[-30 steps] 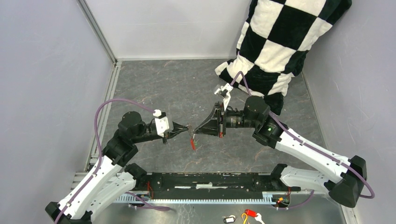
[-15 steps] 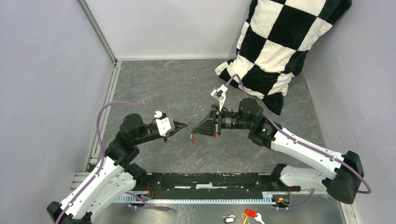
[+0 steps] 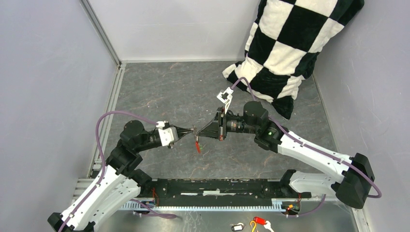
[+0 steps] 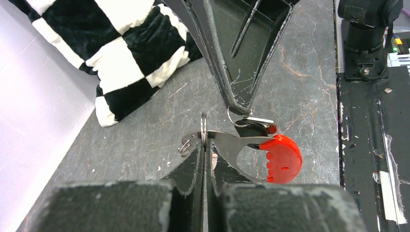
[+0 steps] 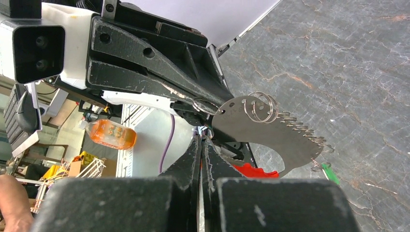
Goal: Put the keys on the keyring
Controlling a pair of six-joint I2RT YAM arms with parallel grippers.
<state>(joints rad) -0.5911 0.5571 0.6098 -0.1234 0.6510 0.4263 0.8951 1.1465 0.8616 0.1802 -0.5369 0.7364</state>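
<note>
My left gripper point(image 3: 192, 129) and right gripper point(image 3: 198, 136) meet tip to tip above the table's middle, both shut on the keyring. In the left wrist view the left fingertips point(image 4: 204, 145) pinch a ring edge-on, beside small wire loops point(image 4: 184, 146). A grey metal blade with a red plastic end hangs to the right; it also shows in the top view point(image 3: 197, 146). The dark key point(image 4: 252, 128) hangs just under the right gripper's tips point(image 4: 240, 105). In the right wrist view point(image 5: 202, 139) the keyring's loops point(image 5: 261, 108) lie on the blade and the green key point(image 5: 331, 173) dangles.
A black-and-white checkered pillow point(image 3: 290, 53) leans in the far right corner. A black rail point(image 3: 217, 186) runs along the near edge between the arm bases. A red tag with a yellow loop point(image 3: 258, 222) and a small black-framed tag point(image 3: 237, 227) lie in front of it.
The meeting point of the two grippers has shifted slightly left. The right arm has reached further left and the left arm has drawn back. Both stay shut; the red end still hangs below.
</note>
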